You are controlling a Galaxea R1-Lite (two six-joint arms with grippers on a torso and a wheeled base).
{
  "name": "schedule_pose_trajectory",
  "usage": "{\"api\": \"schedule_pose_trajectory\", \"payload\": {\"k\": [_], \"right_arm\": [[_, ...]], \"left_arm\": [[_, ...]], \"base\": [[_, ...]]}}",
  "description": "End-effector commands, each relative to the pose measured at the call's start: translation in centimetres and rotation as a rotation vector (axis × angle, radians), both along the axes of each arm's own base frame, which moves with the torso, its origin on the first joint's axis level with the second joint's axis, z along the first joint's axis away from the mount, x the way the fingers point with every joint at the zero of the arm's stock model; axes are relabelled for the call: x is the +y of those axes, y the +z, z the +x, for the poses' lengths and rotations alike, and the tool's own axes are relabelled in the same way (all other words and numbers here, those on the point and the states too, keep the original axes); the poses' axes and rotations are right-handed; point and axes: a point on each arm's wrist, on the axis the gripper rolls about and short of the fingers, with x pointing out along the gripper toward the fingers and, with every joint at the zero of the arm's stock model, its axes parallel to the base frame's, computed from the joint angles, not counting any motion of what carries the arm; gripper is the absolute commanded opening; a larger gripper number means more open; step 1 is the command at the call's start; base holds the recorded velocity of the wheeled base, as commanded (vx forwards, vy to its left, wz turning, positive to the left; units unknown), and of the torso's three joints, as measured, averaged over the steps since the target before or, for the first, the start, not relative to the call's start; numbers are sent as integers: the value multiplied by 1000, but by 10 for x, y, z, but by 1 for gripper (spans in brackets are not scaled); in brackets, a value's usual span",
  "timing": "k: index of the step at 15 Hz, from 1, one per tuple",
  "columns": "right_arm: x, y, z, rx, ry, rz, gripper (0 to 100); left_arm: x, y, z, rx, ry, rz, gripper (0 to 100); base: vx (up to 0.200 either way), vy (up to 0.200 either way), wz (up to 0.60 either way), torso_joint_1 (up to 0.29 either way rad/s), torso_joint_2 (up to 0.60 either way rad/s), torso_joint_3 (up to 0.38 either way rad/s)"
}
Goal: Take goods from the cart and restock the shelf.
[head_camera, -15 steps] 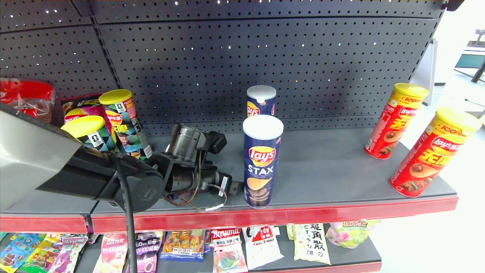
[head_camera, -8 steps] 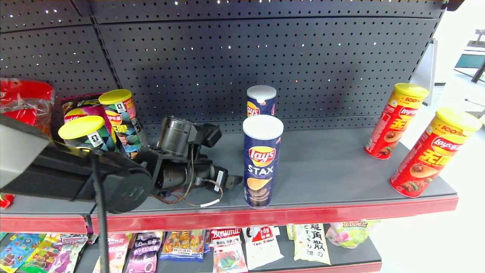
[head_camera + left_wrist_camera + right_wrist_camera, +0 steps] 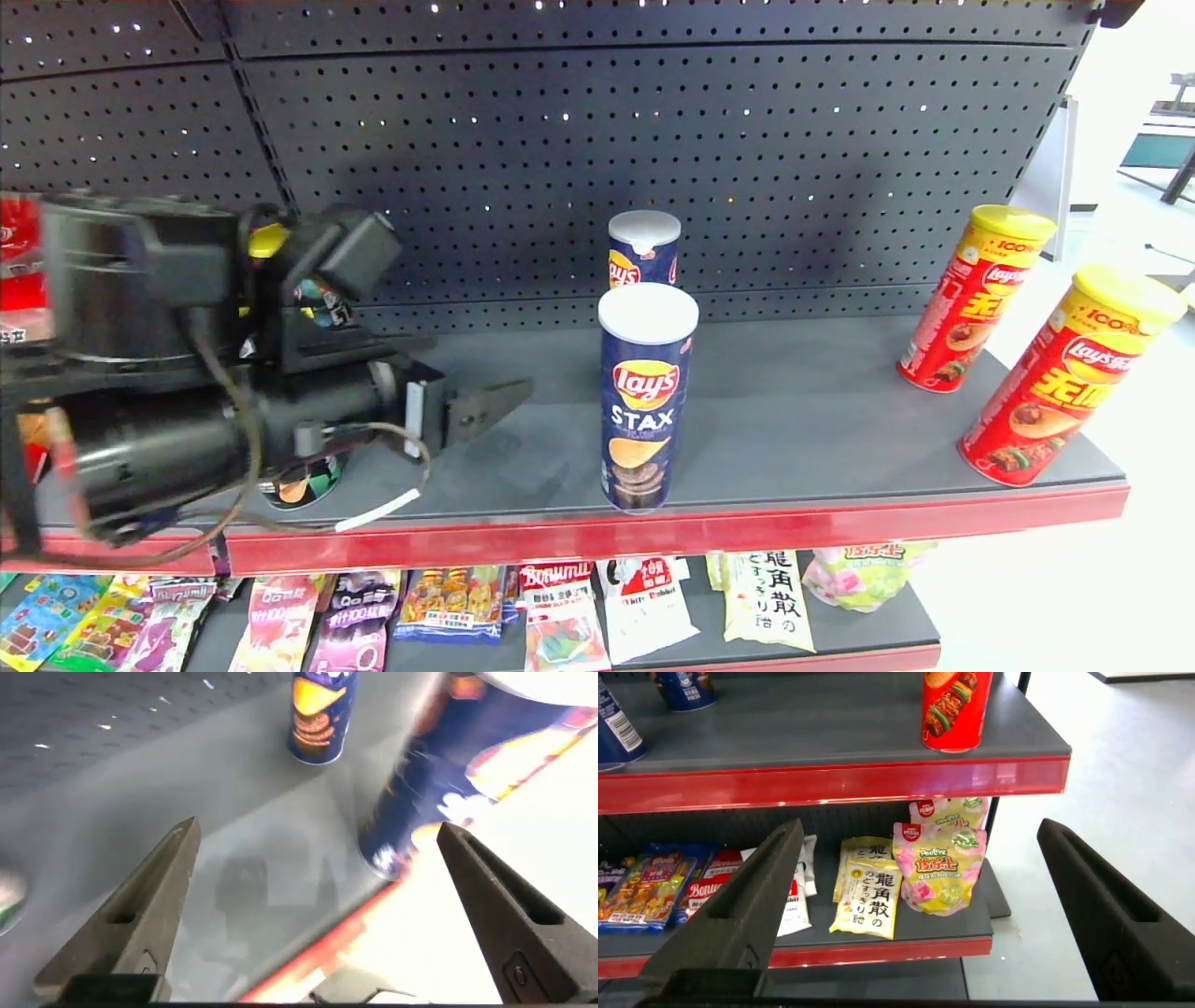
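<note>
Two dark blue chip cans with white lids stand upright mid-shelf, one at the front edge [image 3: 647, 397] and one behind it [image 3: 643, 247]. My left gripper [image 3: 509, 397] hovers over the grey shelf [image 3: 803, 411] to the left of the front can, apart from it. In the left wrist view its fingers [image 3: 149, 915] are spread wide, so the left gripper [image 3: 318, 831] is open and holds nothing, with the front can [image 3: 411, 793] and back can [image 3: 322, 719] beyond. My right gripper [image 3: 922, 826] is open and holds nothing, out in front of the shelf's red edge [image 3: 831, 779].
Two red cans with yellow lids [image 3: 976, 294] [image 3: 1069, 373] stand at the shelf's right end, with bare shelf between them and the blue cans. My left arm hides cans at the left; one base [image 3: 299, 485] shows. Snack bags [image 3: 644, 602] fill the lower shelf. A pegboard wall [image 3: 653, 140] backs it.
My left gripper has drawn back to the left and risen, away from the front blue can, which still stands in place. The arm now covers the yellow-lidded cans at the left.
</note>
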Motion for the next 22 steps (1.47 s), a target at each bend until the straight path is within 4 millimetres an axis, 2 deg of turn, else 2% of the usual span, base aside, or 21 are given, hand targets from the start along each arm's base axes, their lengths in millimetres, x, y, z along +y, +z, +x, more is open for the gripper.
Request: {"api": "schedule_pose_trajectory", "payload": {"k": [1, 3, 5, 6, 9, 10, 12, 14, 16, 22], "right_arm": [[0, 0, 0, 2, 0, 1, 100], [0, 0, 0, 2, 0, -1, 100], [0, 0, 0, 0, 0, -1, 100], [0, 0, 0, 2, 0, -1, 100], [0, 0, 0, 3, 0, -1, 100], [0, 0, 0, 2, 0, -1, 100], [0, 0, 0, 2, 0, -1, 100], [0, 0, 0, 2, 0, -1, 100], [0, 0, 0, 2, 0, -1, 100], [0, 0, 0, 2, 0, -1, 100]], "left_arm": [[78, 9, -111, -113, 56, -37, 100], [122, -2, -180, -174, 164, -26, 100], [149, -32, -245, -202, 263, 59, 100], [152, -41, -255, -194, 330, 61, 100], [136, -56, -255, -50, 723, 23, 100], [132, -67, -254, -31, 764, 19, 100], [130, -102, -256, -105, 640, -19, 100], [132, -125, -245, -203, 622, -28, 100], [132, -117, -243, -288, 632, -94, 100], [131, -104, -248, -340, 592, -127, 100]], "base": [[0, 0, 0, 0, 0, 0], [0, 0, 0, 0, 0, 0], [0, 0, 0, 0, 0, 0], [0, 0, 0, 0, 0, 0], [0, 0, 0, 0, 0, 0], [0, 0, 0, 0, 0, 0], [0, 0, 0, 0, 0, 0], [0, 0, 0, 0, 0, 0], [0, 0, 0, 0, 0, 0], [0, 0, 0, 0, 0, 0]]}}
